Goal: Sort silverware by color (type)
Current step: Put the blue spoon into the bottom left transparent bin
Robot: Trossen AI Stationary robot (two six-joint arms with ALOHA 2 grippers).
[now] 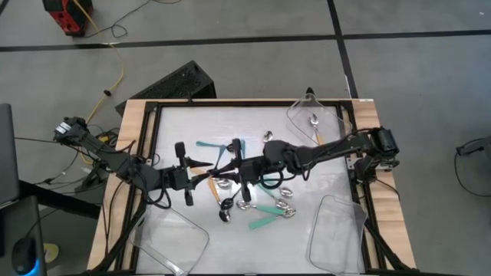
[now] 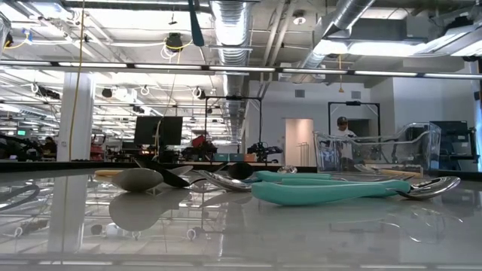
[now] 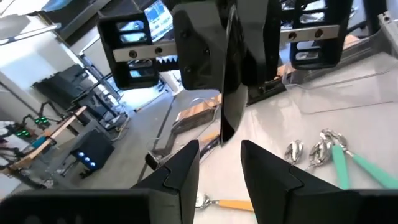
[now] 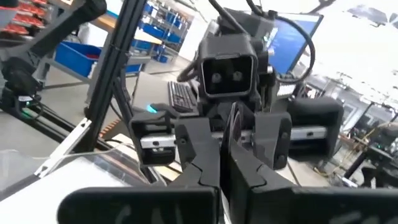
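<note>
**Ana:** Why are the two arms nose to nose in the middle of the table?

**Ben:** I think they are passing a spoon (image 3: 229, 106). The right pincer (image 4: 222, 169) is squeezed tight on it, with the thin dark spoon pinched between its fingers.

**Ana:** And the left pincer (image 3: 221, 171)?

**Ben:** Its fingers stand apart. The spoon's loose end pokes just in front of that gap. It does not seem to touch either finger.

**Ana:** Why hold the spoon up in the air?

**Ben:** My guess is so the right arm can carry it to a tray (image 1: 295, 115). That tray is well behind the right pincer, and one spoon already lies in it.

**Ana:** Where are the other spoons?

**Ben:** They lie on the table under and near both pincers. A green one (image 3: 348, 163) and an orange one (image 3: 235, 204) lie close to the left pincer.
</note>
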